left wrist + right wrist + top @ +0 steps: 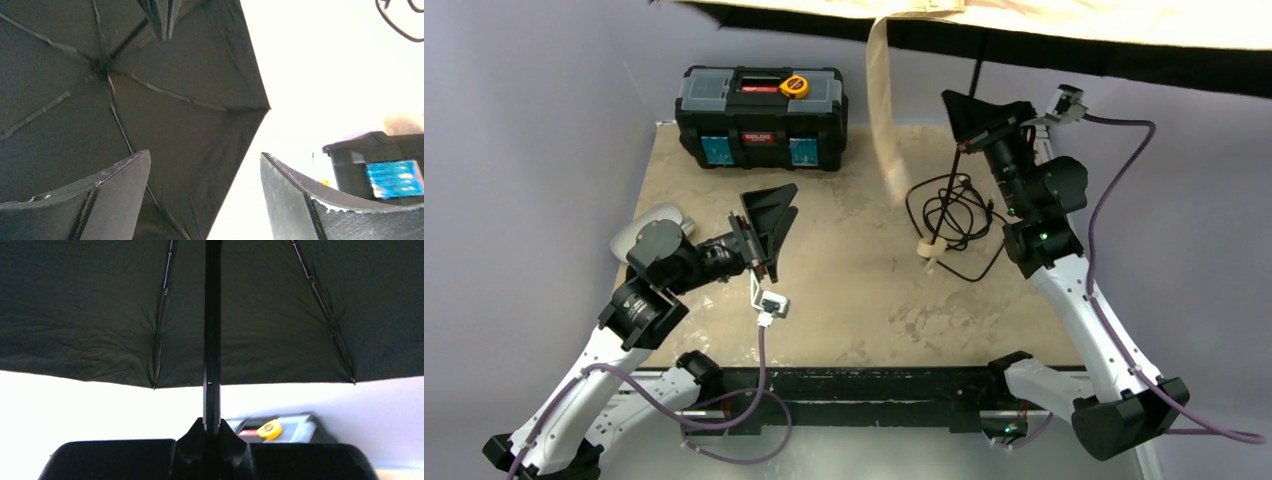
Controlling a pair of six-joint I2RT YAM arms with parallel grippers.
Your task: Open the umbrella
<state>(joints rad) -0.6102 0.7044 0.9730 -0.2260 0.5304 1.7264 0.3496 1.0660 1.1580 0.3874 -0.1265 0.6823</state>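
Observation:
The umbrella is open. Its beige canopy (1064, 25) spans the top of the top external view, with black lining under it and a tan strap (884, 110) hanging down. The thin black shaft (949, 195) slants down to the cream handle (929, 250), which hangs well above the table. My right gripper (972, 128) is shut on the shaft; in the right wrist view the shaft (212, 340) rises from between the closed fingers to the black lining (100, 305). My left gripper (769, 225) is open and empty, left of the umbrella; its view looks up at the lining (125, 90).
A black toolbox (760, 118) with a yellow tape measure (794, 86) on its lid stands at the back left of the table (844, 300). A black cable (959, 215) lies coiled on the table beneath the handle. The toolbox also shows in both wrist views (380, 170) (280, 427).

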